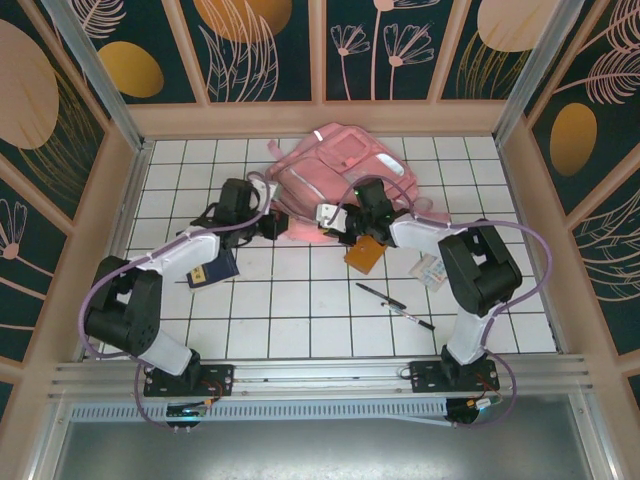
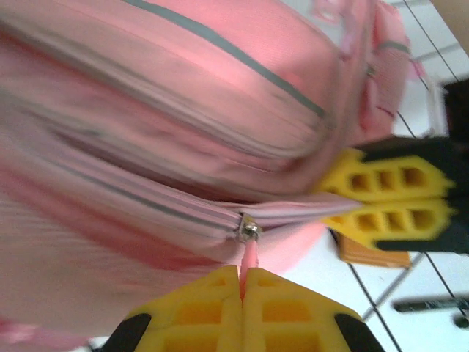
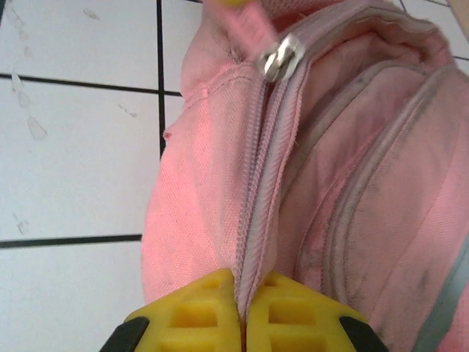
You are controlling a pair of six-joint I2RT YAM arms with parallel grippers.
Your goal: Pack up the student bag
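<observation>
Bracing the bag [image 1: 345, 165] so its zip can run, the right tool [image 3: 242, 279] clamps the seam [image 3: 253, 205] while the left tool [image 2: 242, 275] pinches the pull [image 2: 249, 257].

Around your work area you have a white tabletop [image 1: 300, 300] with a dark grid, closed in by a pale wooden frame [image 1: 320, 118] and dark teal wall panels [image 1: 400, 70] painted with orange ovals and pink plants.

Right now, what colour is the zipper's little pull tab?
Pink pull tab, on a silver slider; the left wrist view shows it best.
</observation>
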